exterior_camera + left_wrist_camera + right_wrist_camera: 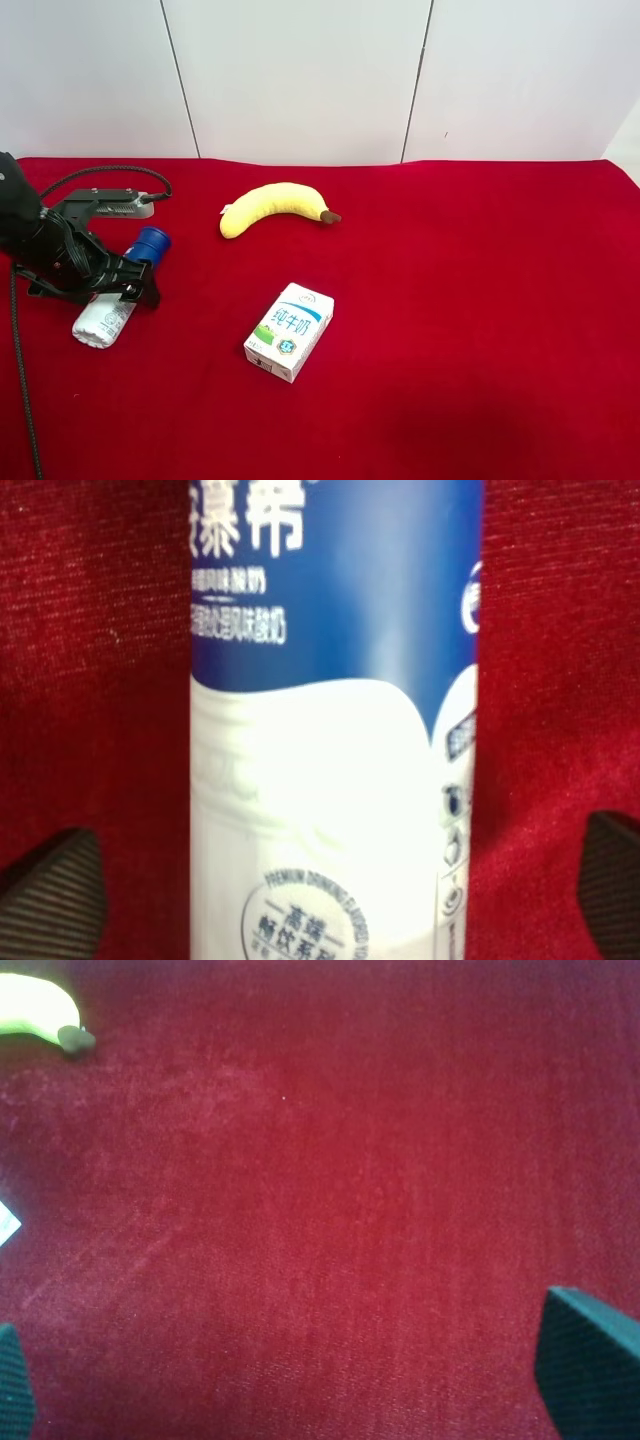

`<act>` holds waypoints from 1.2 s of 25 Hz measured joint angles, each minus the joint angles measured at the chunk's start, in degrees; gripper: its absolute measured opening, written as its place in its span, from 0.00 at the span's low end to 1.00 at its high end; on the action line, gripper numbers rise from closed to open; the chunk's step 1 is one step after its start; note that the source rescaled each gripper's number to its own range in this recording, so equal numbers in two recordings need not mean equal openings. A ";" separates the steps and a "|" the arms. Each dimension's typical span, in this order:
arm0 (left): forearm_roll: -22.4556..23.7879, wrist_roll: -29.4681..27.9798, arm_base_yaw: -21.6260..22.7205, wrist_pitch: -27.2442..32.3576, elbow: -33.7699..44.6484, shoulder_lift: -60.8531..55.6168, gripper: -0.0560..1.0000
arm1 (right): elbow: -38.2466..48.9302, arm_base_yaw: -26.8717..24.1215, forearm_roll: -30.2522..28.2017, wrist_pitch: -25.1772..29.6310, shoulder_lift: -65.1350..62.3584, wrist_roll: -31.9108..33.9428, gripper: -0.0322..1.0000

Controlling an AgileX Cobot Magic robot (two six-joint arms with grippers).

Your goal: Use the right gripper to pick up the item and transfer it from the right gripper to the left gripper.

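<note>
The item, a slim white bottle [105, 318] with a dark blue cap, lies on the red cloth at the exterior high view's left. My left gripper [128, 278], with its braided cable, is over the bottle's middle. In the left wrist view the bottle [330, 780] lies between the two fingers of the left gripper [330, 900]. The fingers stand wide apart with red cloth showing on both sides of the bottle. My right gripper [300, 1380] is open and empty above bare cloth. It is out of the exterior high view.
A yellow banana [272, 205] lies at the back middle; its tip shows in the right wrist view [35, 1005]. A white milk carton [290, 330] lies in the middle; a corner of it shows in the right wrist view [6, 1222]. A white wall stands behind the table.
</note>
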 joint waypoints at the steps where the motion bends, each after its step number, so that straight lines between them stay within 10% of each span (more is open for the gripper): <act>1: 0.00 0.00 0.00 0.00 0.00 0.00 0.97 | 0.00 0.00 0.00 0.00 0.00 0.00 0.97; 13: 2.29 -0.13 0.00 4.50 0.00 -11.36 1.00 | 0.00 0.00 0.00 0.00 0.00 0.00 0.97; 30: 3.39 -1.05 0.00 33.50 0.00 -55.78 1.00 | 0.00 0.00 0.00 0.00 0.00 0.00 0.97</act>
